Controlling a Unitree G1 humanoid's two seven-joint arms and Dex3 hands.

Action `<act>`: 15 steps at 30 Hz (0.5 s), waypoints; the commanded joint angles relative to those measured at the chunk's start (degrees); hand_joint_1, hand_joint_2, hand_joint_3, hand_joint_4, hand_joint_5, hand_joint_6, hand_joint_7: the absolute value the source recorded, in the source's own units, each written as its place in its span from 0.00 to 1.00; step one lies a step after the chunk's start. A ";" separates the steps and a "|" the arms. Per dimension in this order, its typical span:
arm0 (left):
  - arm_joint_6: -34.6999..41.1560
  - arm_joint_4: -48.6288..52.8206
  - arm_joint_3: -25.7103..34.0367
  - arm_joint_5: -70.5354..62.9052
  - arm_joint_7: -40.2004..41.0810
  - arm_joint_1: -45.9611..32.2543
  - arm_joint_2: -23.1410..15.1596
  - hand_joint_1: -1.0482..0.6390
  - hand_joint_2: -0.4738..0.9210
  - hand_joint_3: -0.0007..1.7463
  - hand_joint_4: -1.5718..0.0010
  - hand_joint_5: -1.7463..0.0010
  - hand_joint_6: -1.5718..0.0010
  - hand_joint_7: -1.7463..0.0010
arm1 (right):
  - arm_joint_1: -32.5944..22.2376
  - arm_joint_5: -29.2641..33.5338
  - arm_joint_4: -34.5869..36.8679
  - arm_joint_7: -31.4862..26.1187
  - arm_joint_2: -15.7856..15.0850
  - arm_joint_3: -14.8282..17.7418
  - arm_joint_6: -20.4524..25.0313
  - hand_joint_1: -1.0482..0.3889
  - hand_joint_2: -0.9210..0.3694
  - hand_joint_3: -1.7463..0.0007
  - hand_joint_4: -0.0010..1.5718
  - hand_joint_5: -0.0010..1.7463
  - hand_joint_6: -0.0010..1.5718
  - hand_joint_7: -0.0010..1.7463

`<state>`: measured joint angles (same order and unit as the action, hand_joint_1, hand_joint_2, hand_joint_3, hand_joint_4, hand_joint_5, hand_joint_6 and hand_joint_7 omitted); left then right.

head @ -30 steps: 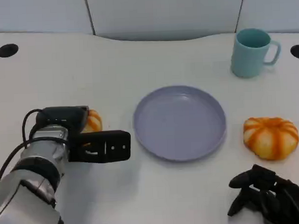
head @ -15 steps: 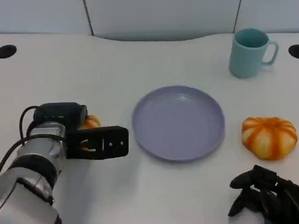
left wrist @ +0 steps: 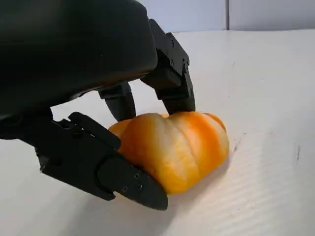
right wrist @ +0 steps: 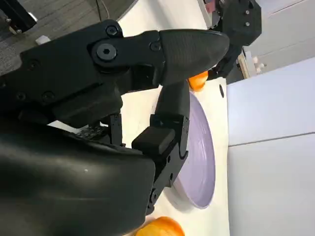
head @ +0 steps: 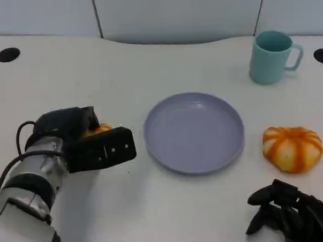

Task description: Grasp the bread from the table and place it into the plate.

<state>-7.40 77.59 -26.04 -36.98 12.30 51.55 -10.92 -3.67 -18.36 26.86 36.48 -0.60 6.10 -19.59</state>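
The fingers (left wrist: 172, 81) of the left hand (head: 93, 145) are closing around a small bun (left wrist: 174, 147): in the left wrist view, two fingers are pressing on its top from the far side and the thumb (left wrist: 98, 164) is lying against its near side, so the hand is grasping it while the bun is sitting on the white table (left wrist: 266, 98). In the head view, this hand is lying at the lower left of the table, just left of the plate (head: 194, 131), and only an orange edge of the bun (head: 97, 129) is peeking out from behind the black shell. The plate is standing in the middle and is carrying nothing. A second, bigger bun (head: 292, 147) is lying to the right of the plate, apart from its rim, and a teal mug (head: 272, 56) is standing further back on the right. The right hand (head: 291, 214) is resting at the lower right, near the bigger bun but not touching it, with its fingers curled in and holding nothing. In the right wrist view, the right hand's black fingers (right wrist: 167, 123) are reaching over the table, the plate (right wrist: 202, 162) is showing beyond them, the bigger bun (right wrist: 160, 227) is showing just beside the shell, and far off the left hand (right wrist: 236, 24) is sitting over an orange spot of the small bun (right wrist: 197, 81).
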 commanded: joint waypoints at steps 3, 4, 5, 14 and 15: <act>-5.12 -0.86 4.59 4.52 1.44 -0.31 -1.78 0.55 0.99 0.20 0.59 0.00 0.70 0.00 | 0.25 0.31 0.11 -1.31 -0.31 -0.23 1.21 0.45 0.00 0.79 0.40 0.87 0.43 0.57; -5.84 -1.02 5.22 5.13 1.43 -0.15 -1.90 0.55 0.98 0.19 0.60 0.00 0.70 0.00 | 0.28 0.50 -0.09 -1.69 -0.27 -0.37 1.50 0.45 0.00 0.79 0.40 0.87 0.43 0.57; -6.89 -1.20 5.78 5.64 1.36 -0.03 -2.05 0.54 0.98 0.18 0.59 0.00 0.70 0.00 | 0.34 0.74 -0.20 -2.03 -0.30 -0.53 1.65 0.45 0.00 0.79 0.40 0.87 0.42 0.58; -12.91 -2.17 5.78 5.36 2.47 0.90 -2.82 0.56 0.93 0.14 0.54 0.00 0.63 0.00 | 0.92 1.87 -0.35 -3.38 -0.34 -1.51 1.93 0.45 0.00 0.79 0.38 0.88 0.41 0.59; -13.63 -2.30 5.65 5.25 2.52 1.00 -2.85 0.55 0.93 0.14 0.53 0.00 0.62 0.00 | 0.92 1.86 -0.50 -3.51 -0.34 -1.58 2.27 0.44 0.00 0.80 0.38 0.88 0.42 0.59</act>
<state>-19.27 76.15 -20.45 -31.70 13.87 51.28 -12.31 -2.49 -16.49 26.55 33.60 -0.51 4.46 -18.48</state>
